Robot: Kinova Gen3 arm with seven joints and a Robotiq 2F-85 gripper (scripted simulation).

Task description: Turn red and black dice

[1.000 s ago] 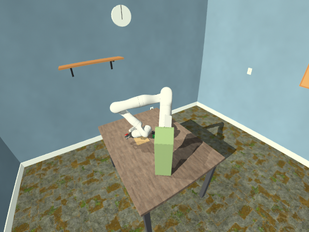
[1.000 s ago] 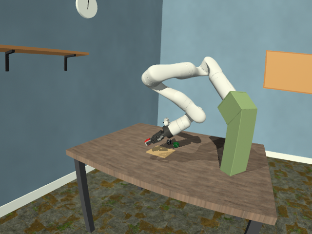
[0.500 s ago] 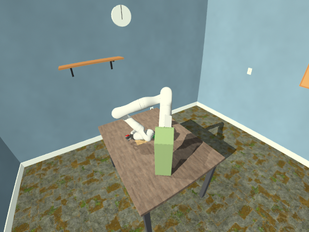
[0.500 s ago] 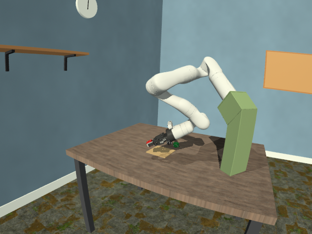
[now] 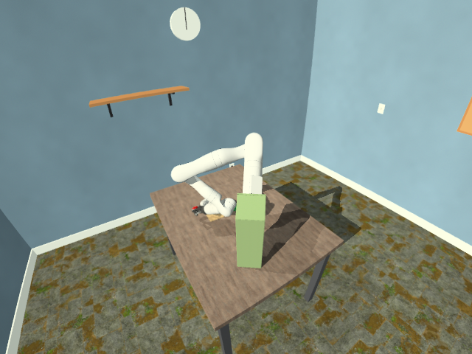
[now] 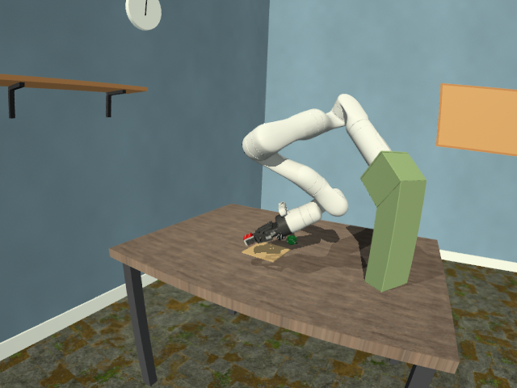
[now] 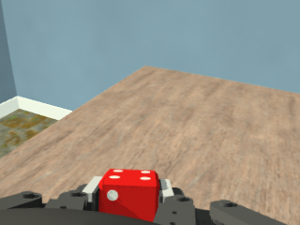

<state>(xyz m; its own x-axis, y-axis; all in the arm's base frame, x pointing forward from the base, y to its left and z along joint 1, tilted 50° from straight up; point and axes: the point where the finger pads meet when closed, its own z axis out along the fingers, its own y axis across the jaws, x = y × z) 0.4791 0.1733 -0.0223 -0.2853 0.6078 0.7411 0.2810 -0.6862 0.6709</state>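
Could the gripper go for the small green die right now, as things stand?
Probably not: the gripper is shut on the small red die, so its jaws are occupied. The green die sits just behind the wrist.
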